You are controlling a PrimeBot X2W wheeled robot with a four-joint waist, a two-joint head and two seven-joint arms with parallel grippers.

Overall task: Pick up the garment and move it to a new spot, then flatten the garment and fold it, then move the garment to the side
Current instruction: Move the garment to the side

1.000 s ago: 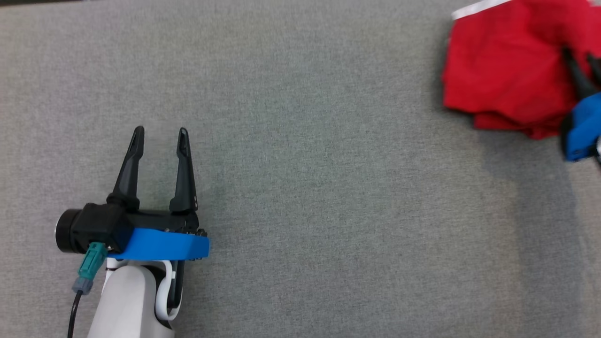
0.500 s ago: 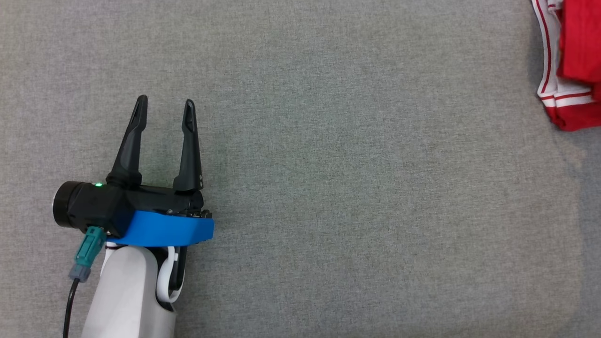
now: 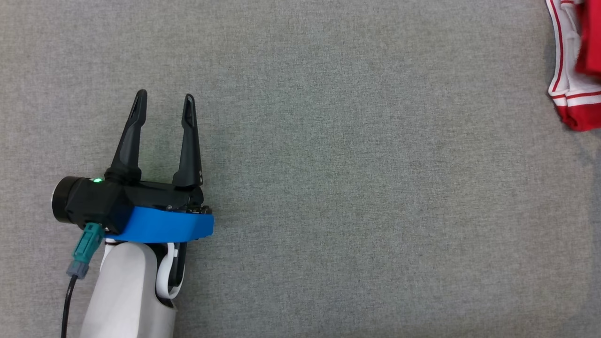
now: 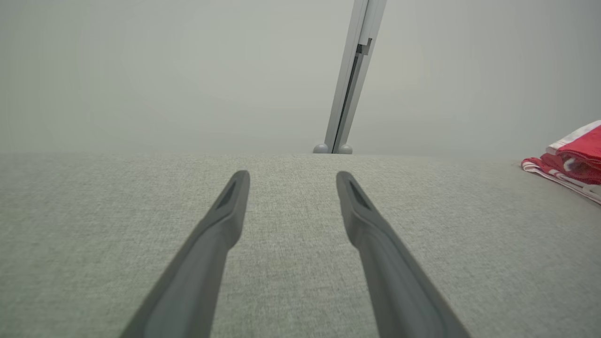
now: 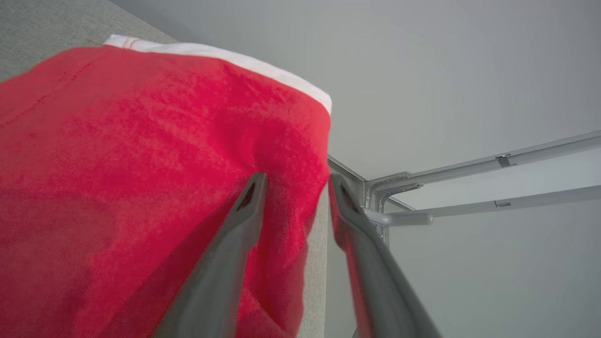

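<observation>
While the left tool (image 3: 165, 95) hovers wide open over the grey surface (image 3: 352, 188), the right tool (image 5: 298, 177) straddles the red garment (image 5: 141, 141), its grip unclear.

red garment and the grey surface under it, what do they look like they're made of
Red garment: looks like a soft knit fabric, probably cotton or a blend, matte with a slightly fuzzy nap; it drapes in loose folds. Its white trim with red stripes may be ribbed edging. Grey surface: seems a woven textile covering, matte, with a fine heathered grain and no shine.
</observation>
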